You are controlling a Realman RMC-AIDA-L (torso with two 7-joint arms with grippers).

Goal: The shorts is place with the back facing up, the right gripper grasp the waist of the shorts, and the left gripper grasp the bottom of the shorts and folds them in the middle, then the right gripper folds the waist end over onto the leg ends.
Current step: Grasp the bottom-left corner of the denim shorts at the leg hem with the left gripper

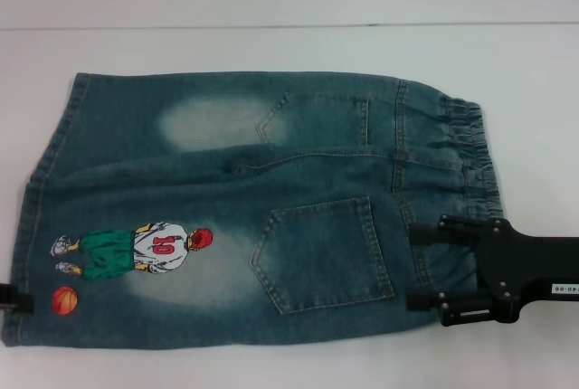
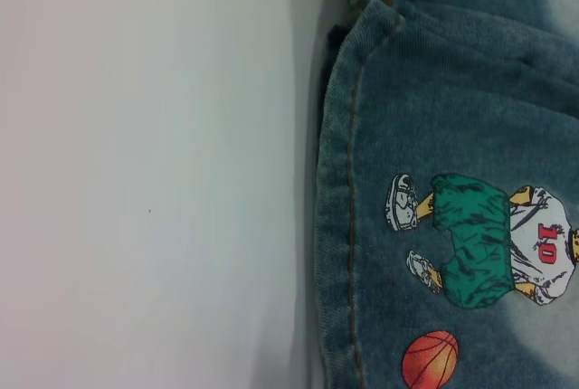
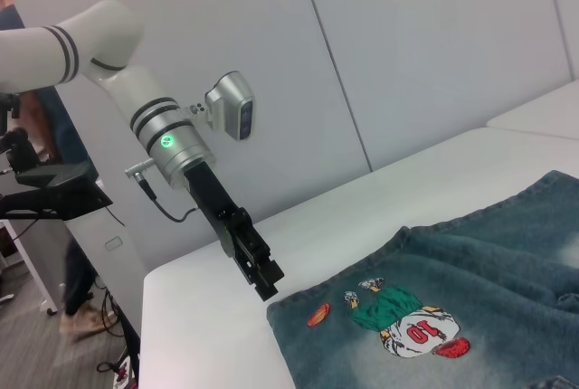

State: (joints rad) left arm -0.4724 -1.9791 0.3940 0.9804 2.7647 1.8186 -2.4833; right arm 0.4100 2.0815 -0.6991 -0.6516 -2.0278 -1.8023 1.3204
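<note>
The denim shorts (image 1: 271, 208) lie flat on the white table, back up, with two patch pockets showing. The ruffled waist (image 1: 466, 149) points right. The bottom of the shorts (image 1: 27, 226) points left, beside the cartoon print (image 1: 145, 249). My right gripper (image 1: 418, 265) is open over the near part of the waist, well above the denim, with nothing between its fingers. My left gripper (image 3: 265, 280) hangs just off the hem's near corner; only a black tip (image 1: 11, 298) of it shows in the head view. The left wrist view shows the stitched hem (image 2: 336, 226) and the print (image 2: 488, 244).
The white table (image 1: 271, 54) reaches beyond the shorts on all sides, with bare surface left of the hem (image 2: 145, 208). In the right wrist view the table's edge (image 3: 181, 267) lies behind the left arm. A dark stand (image 3: 45, 190) and a person's legs are on the floor past it.
</note>
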